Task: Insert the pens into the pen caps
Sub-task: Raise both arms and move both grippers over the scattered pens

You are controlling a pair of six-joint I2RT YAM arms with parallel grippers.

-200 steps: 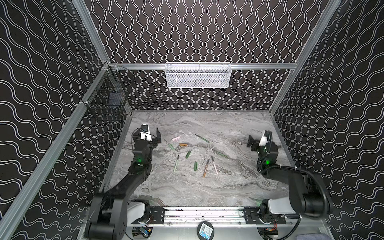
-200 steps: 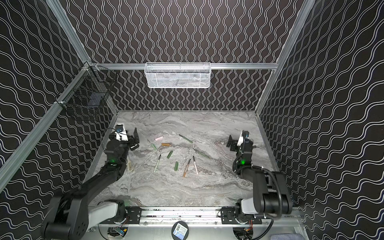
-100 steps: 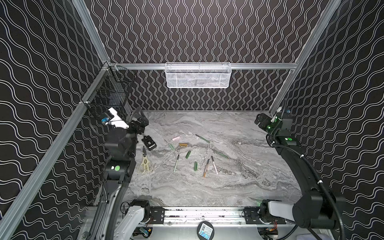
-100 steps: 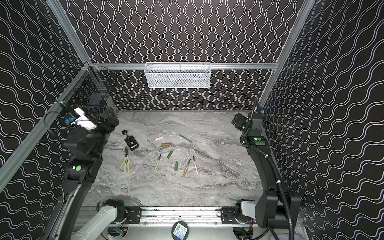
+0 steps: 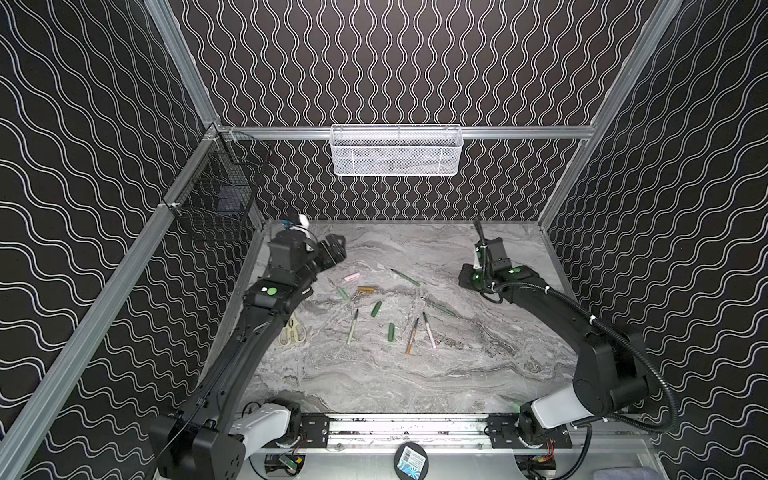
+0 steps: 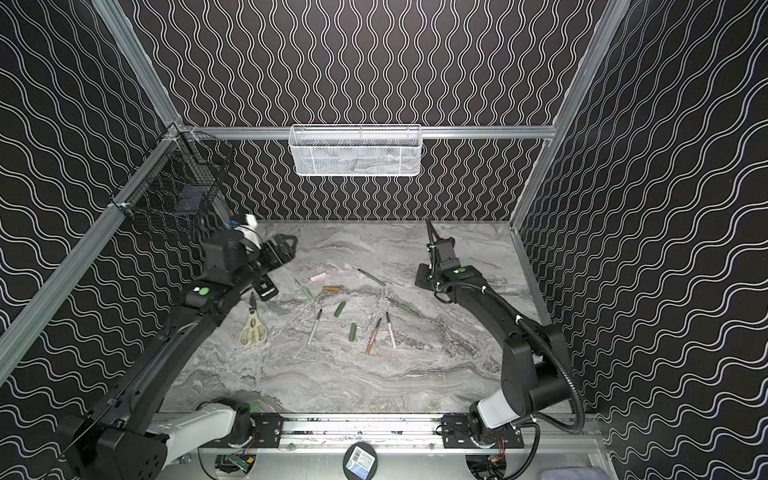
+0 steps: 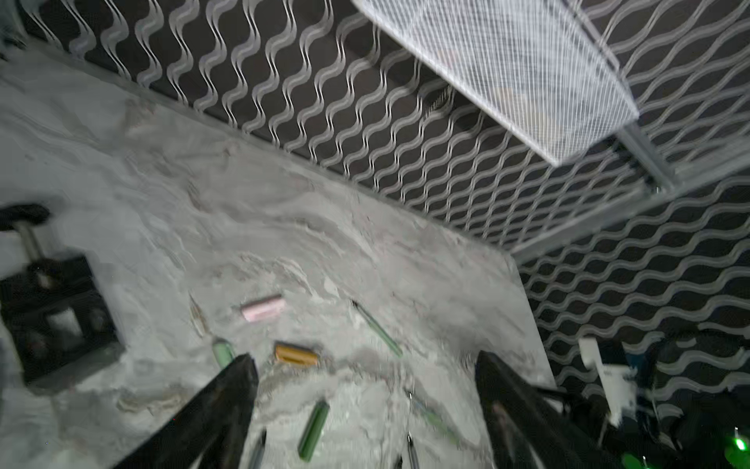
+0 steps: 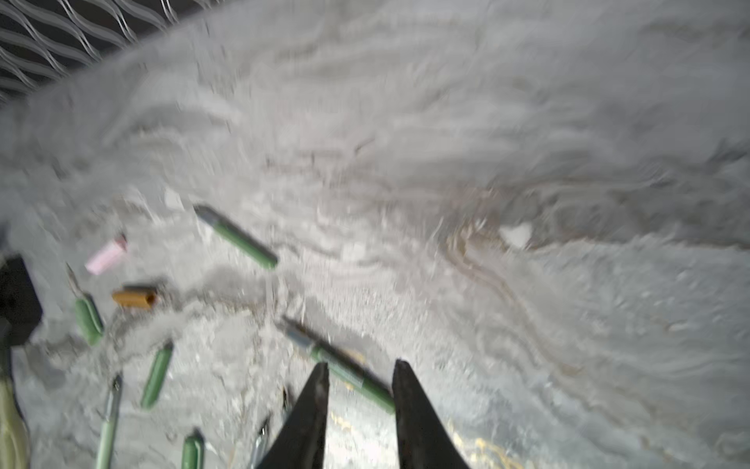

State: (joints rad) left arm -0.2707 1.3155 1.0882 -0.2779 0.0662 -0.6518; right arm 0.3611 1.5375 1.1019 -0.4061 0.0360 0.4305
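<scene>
— Right claw [image 8: 361, 363]: how does it stand?
— Fingers near together with a narrow gap between them, pinching nothing. Through that gap a dark green pen [image 8: 349, 373] lies slantwise on the tabletop [image 8: 527, 325], just past the tips.
— Farther out?
— A second green pen [image 8: 235, 237], then the gold-brown cap [image 8: 136, 297] and pink cap [image 8: 106, 256], well apart from it.
— And the left claw [image 7: 363, 357]?
— Spread wide, empty. A dark green cap [image 7: 313, 424] shows between its fingers; the gold-brown cap sits just beyond the tips.

Pens [image 5: 352, 332], caps [image 5: 376, 308] lie loose, middle of table [image 5: 374, 386]. Scissors [image 5: 299, 334] beside left arm [image 5: 249, 332]. Left gripper [image 5: 336, 246], right gripper [image 5: 478, 226] toward back wall, apart from pens.
</scene>
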